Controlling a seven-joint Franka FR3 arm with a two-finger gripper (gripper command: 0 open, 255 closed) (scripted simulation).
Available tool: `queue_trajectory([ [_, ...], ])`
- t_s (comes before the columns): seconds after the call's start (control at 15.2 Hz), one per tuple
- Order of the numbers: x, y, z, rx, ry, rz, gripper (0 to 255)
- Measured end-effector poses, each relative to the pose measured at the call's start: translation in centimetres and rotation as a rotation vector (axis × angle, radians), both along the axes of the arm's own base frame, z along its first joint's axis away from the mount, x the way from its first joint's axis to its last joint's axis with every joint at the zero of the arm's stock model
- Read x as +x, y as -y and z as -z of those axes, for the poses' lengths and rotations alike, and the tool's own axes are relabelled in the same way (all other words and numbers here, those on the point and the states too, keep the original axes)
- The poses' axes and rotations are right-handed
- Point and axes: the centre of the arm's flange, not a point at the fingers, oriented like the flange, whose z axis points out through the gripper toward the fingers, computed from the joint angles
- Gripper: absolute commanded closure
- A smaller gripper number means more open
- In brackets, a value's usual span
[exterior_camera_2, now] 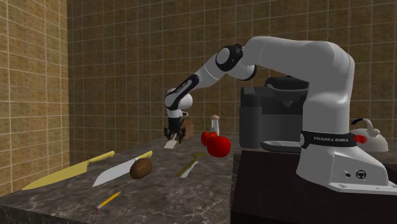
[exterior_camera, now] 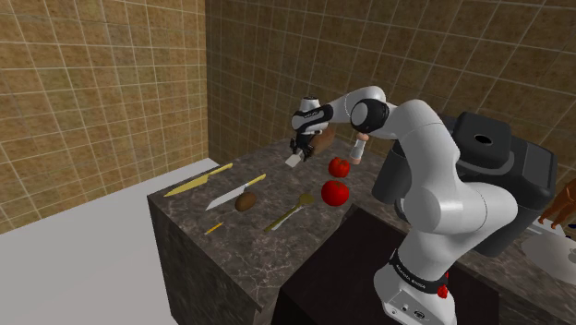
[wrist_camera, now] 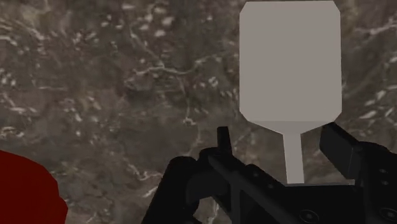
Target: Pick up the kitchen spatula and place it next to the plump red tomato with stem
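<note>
"Shoulder view first. What do you see there?"

"The tool (exterior_camera: 295, 153) is open around the spatula (exterior_camera: 294, 161). The pale blade lies on the dark worktop (exterior_camera: 277, 187), just beside the farther tomato (exterior_camera: 339, 167). The nearer tomato (exterior_camera: 334, 192) lies close in front of that one, toward the stand. A yellow knife (exterior_camera: 198, 179) lies well apart from them."

"And the second exterior view?"

"There the blade of the spatula (exterior_camera_2: 170, 144) lies under the tool (exterior_camera_2: 170, 135), and a separate brown thing stands behind the tool. The blade rests on the stone."

"The wrist view?"

"The thin neck of the blade goes down between the black fingers (wrist_camera: 221, 141), with marble under it. A red round thing (wrist_camera: 25, 194) lies near the tool."
</note>
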Motion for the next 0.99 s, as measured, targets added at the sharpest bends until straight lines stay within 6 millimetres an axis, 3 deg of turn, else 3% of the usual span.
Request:
queue_trajectory([
  [0.26, 0.1, 0.0, 0.2, 0.003, -0.004, -0.001, 0],
  [0.59, 0.5, -0.3, -4.4, 0.003, -0.003, -0.001, 0],
  [0.99, 0.4, -0.3, -4.8, 0.003, -0.004, -0.001, 0],
])
